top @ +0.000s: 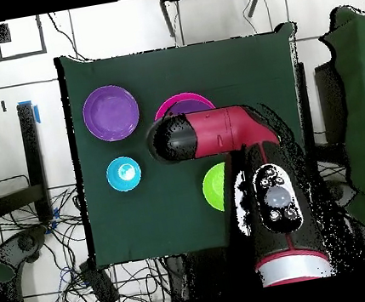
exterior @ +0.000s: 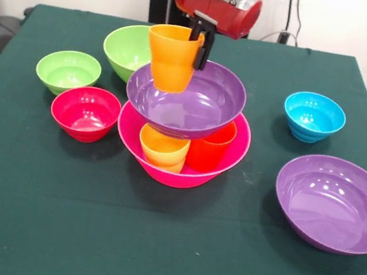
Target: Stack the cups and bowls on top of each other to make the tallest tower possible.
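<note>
One orange cup [exterior: 172,57] hangs upright in the end effector [exterior: 199,46], which is clamped over the cup's rim on its right side in the front view, one dark finger running down the outer wall. The cup's long axis is vertical, its mouth up, and its base hovers just over the near-left part of the purple bowl [exterior: 189,103] directly below; whether it already touches the bowl's floor cannot be told. That bowl sits on two more cups, a yellow-orange cup [exterior: 163,148] and a red-orange cup [exterior: 211,145], which stand inside the hot-pink bowl [exterior: 229,160] at the base of the tower. So the coming move looks to be straight down, and a release off-centre could tip the purple bowl on its two props. Well apart on the worktop [exterior: 166,246] lie a second purple bowl [exterior: 336,203], a blue bowl [exterior: 314,116], a red bowl [exterior: 85,113] and two light-green bowls [exterior: 68,71], the larger one [exterior: 126,48] behind the tower.
</note>
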